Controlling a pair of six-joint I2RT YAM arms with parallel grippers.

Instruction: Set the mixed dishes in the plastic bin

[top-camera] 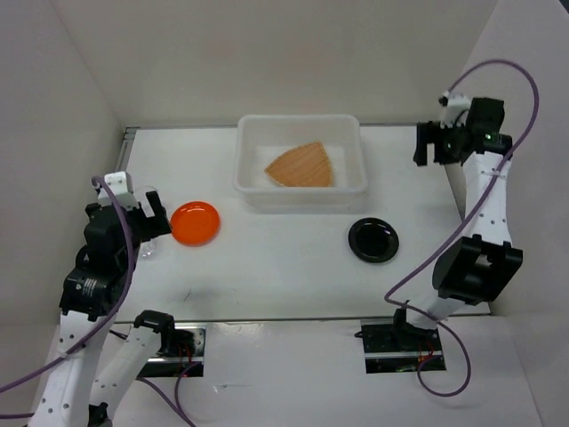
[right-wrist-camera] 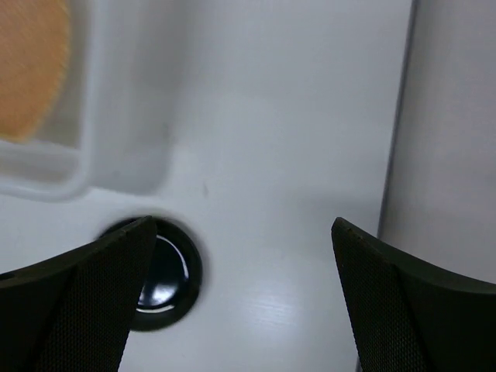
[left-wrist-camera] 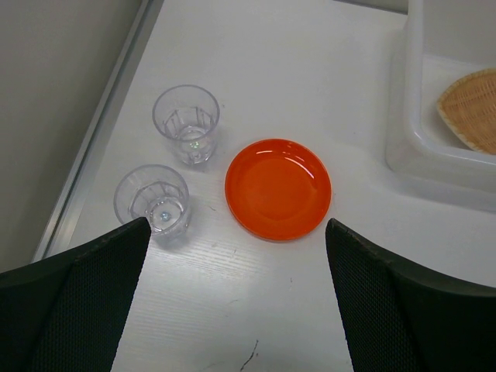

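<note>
The left hand [left-wrist-camera: 236,225] gapes empty above the clear cups [left-wrist-camera: 186,124] and orange plate [left-wrist-camera: 277,188], likely lining up a pick. The basket tray [top-camera: 302,166] lies inside the plastic bin [top-camera: 302,120]. The black plate [top-camera: 372,239] waits on the table [top-camera: 284,267], and the right hand [right-wrist-camera: 242,225] hangs wide open, empty.

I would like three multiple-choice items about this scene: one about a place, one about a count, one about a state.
1. Where does the woven basket tray lie, relative to the plastic bin?
A) beside it
B) inside it
C) under it

2. How many clear cups stand beside the orange plate?
A) one
B) two
C) three

3. What is the state of the left claw?
A) open and empty
B) shut on a cup
C) shut on the plate

Answers:
1 B, the tray rests within the bin's walls.
2 B, the left wrist view shows two.
3 A, its fingers stand wide apart, holding nothing.
</note>
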